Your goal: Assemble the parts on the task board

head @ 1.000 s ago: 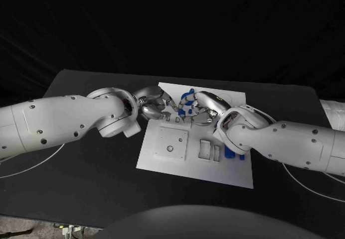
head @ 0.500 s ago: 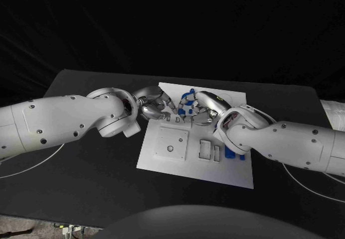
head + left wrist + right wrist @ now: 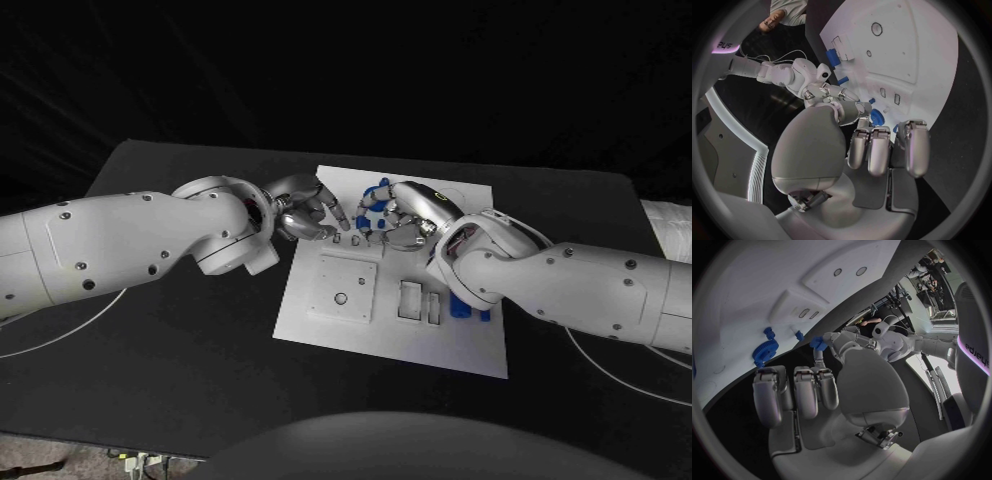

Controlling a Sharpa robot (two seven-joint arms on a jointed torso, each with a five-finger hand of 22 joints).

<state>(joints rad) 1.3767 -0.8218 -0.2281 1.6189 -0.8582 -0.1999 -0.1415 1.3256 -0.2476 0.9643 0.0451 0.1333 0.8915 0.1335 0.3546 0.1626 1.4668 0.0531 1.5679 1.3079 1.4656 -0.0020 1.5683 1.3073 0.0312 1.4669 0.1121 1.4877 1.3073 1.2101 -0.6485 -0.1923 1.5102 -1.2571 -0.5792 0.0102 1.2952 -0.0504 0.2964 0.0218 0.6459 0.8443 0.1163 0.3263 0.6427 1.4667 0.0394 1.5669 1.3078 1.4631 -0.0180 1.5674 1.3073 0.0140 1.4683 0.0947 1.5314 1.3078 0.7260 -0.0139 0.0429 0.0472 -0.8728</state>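
The white task board (image 3: pixel 346 320) lies mid-table. Both hands meet over its far end. My left hand (image 3: pixel 307 215) holds nothing at its fingertips, just above the board. My right hand (image 3: pixel 404 218) faces it, its thumb and finger pinching a small blue part. A blue gear (image 3: pixel 764 350) stands on the board right at those fingertips, also seen as the gear (image 3: pixel 877 118) beside my left fingers (image 3: pixel 879 150). Whether the right hand touches the gear is hidden. Another blue part (image 3: pixel 382 186) stands just beyond the hands.
More blue parts (image 3: pixel 464 306) lie at the board's right edge, under my right forearm. A raised square plate with holes (image 3: pixel 346 285) and two slotted blocks (image 3: pixel 421 302) occupy the board's near half. Black table (image 3: pixel 173 360) surrounds the board.
My left fingertips have drawn slightly away from my right hand over the board's far end. The board and the other parts have not moved.
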